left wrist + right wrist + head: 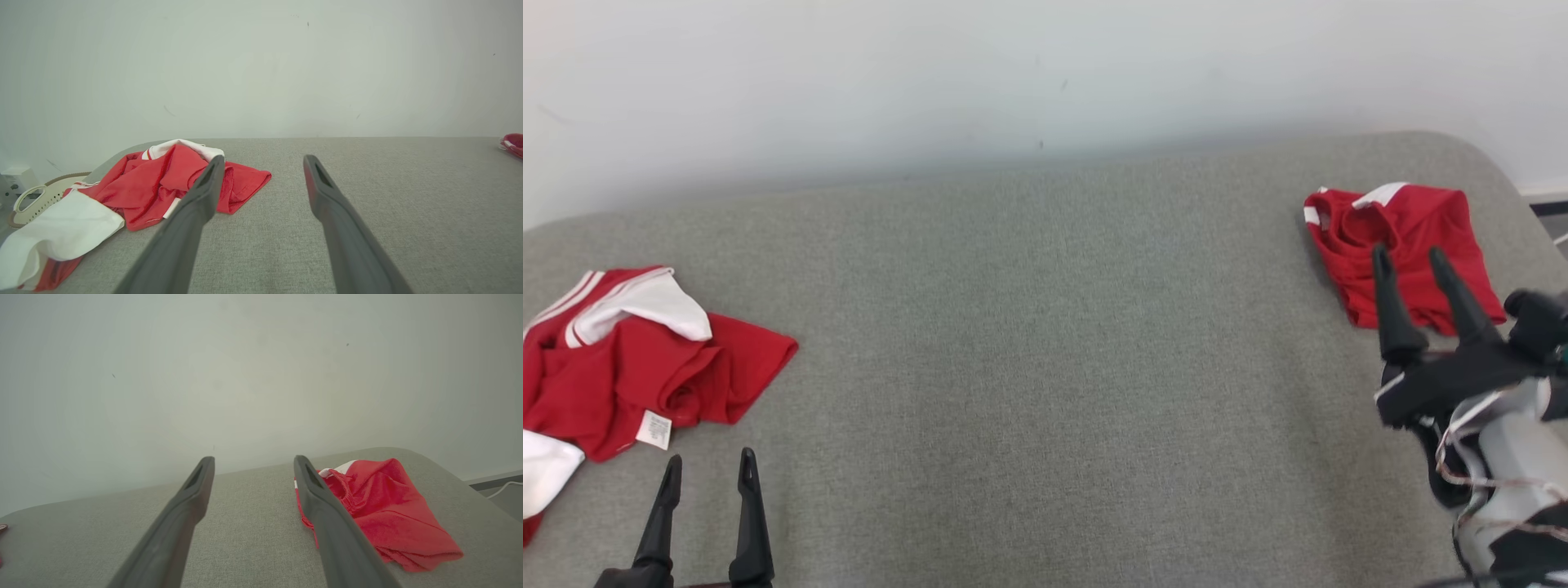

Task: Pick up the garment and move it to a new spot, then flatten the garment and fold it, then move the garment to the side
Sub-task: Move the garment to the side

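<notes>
Head view: my left gripper [710, 459] gapes empty beside the crumpled red garment [645, 359] at left; my right gripper [1407, 253], equally wide and empty, hangs before the folded red garment [1409, 220] far right on the grey cushion [1045, 327].

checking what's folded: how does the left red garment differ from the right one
The left garment lies crumpled and spread; the right garment sits in a compact bundle. The left garment shows large white panels and a label; the right garment only small white trim. Both are red, on the grey surface.

Part of crumpled garment [629, 371] beyond left edge.
</notes>
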